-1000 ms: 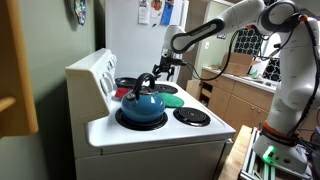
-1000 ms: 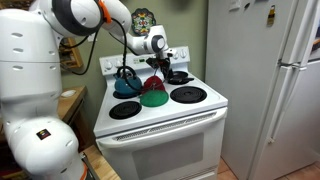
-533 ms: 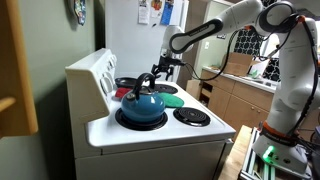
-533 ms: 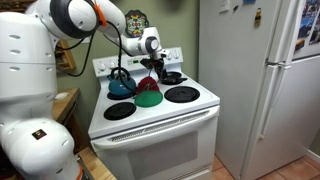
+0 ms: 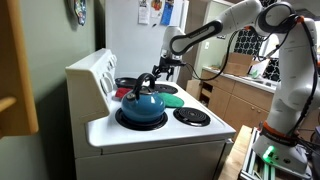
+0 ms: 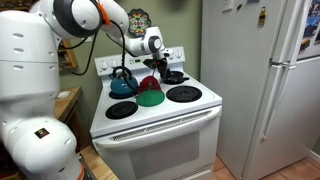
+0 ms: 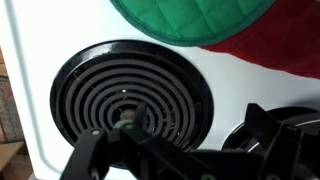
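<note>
My gripper hangs over the back of a white stove, above the rear burner. In the wrist view its dark fingers are spread apart with nothing between them, over a black coil burner. A green pot holder lies mid-stove, partly over a red cloth. A blue kettle with a black handle stands on a burner, apart from the gripper.
The stove top has further coil burners and a raised control panel. A white fridge stands beside the stove. A counter with cabinets lies beyond.
The arm and gripper have hardly moved. One exterior view's framing shifts slightly sideways. Nothing on the stove has moved.
</note>
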Available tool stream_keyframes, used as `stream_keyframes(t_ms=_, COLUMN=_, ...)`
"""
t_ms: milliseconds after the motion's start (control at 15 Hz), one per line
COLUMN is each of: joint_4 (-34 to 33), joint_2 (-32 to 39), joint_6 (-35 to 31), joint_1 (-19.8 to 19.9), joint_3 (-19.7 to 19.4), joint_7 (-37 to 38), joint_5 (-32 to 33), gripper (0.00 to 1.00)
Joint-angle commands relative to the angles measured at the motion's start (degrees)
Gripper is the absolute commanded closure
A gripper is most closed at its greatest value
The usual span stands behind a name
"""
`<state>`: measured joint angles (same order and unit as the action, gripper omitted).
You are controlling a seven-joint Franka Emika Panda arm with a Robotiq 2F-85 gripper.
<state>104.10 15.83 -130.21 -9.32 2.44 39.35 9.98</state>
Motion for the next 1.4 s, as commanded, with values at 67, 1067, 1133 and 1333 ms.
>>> stream_keyframes(t_ms=67, joint_4=-0.13, joint_2=-0.01, joint_6=0.17, joint_1=-0.51, joint_3=-0.55, joint_7=-0.18, joint_5=-0.24, gripper=0.0)
stream_keyframes(t_ms=1067, joint_4=-13.08, joint_2=14.56, joint_6=-12.45, joint_1=-6.06, joint_3=-0.93, joint_7=18.34, joint_5=-3.61, gripper=0.0)
stream_keyframes(t_ms=1133, joint_4=-13.82, joint_2=15.23, joint_6=-13.59, joint_1=-6.28, joint_3=-1.35, joint_7=18.72, joint_5=-3.74, gripper=0.0)
stream_keyframes(t_ms=1333, joint_4=-12.98, joint_2=14.15, joint_6=-12.5, joint_1=-6.58, joint_3=-1.7, joint_7=17.41, joint_5=-3.61, gripper=0.0)
